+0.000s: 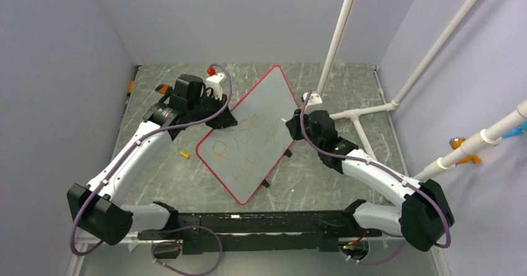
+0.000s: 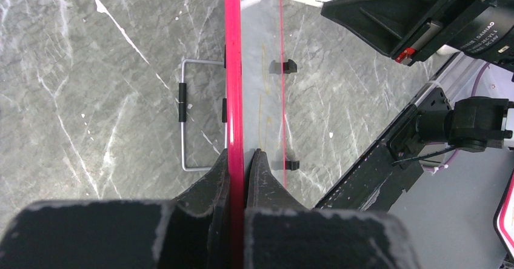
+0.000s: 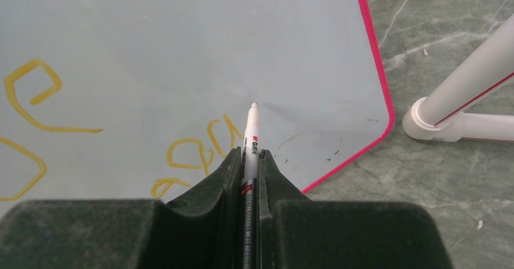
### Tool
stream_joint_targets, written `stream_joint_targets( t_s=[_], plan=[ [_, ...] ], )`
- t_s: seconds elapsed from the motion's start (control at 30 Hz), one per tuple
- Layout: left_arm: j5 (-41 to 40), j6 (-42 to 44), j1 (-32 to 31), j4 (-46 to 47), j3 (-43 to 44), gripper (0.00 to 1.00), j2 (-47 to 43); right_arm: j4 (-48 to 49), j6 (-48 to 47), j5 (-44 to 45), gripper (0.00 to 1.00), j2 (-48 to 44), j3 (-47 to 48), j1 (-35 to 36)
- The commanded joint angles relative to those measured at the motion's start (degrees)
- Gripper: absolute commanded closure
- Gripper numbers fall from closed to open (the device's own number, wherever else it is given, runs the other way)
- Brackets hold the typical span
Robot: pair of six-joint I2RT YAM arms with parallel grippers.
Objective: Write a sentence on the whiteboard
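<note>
The whiteboard [image 1: 252, 111] lies as a tilted diamond in the middle of the table, with its red-pink rim [image 2: 233, 69] seen edge-on in the left wrist view. My left gripper [image 1: 222, 119] [image 2: 243, 154] is shut on that rim at the board's left edge. The sentence [image 1: 239, 151] [image 3: 200, 151] runs in orange-yellow letters across the board [image 3: 242, 39]. My right gripper [image 1: 292, 127] [image 3: 247, 154] is shut on a slim white marker [image 3: 251, 129]. The marker's tip points at the board just right of the last letters. Whether the tip touches the board, I cannot tell.
White pipe framing [image 1: 360, 111] [image 3: 460, 99] stands right of the board. A small yellow cap [image 1: 184, 155] lies left of it. A wire stand [image 2: 185, 114] sits behind the rim. Small black clips [image 2: 283, 66] line one edge. The arms' black base rail [image 1: 248, 223] spans the near edge.
</note>
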Motion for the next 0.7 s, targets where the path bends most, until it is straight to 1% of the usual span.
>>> stream_joint_targets(
  t_s=[0.0, 0.27, 0.67],
  plan=[
    [-13.7, 15.6, 0.1, -5.8, -3.0, 1.00, 1.2, 4.5, 0.7, -2.9, 1.00, 0.5, 1.8, -1.3],
    [-13.6, 15.7, 0.1, -5.8, -3.1, 1.00, 1.2, 6.3, 2.0, -6.2, 1.00, 1.5, 1.1, -3.1],
    [-13.5, 15.8, 0.1, -5.7, -3.2, 1.00, 0.8, 6.1, 3.0, -7.5, 1.00, 1.6, -2.0, -3.1]
  ],
)
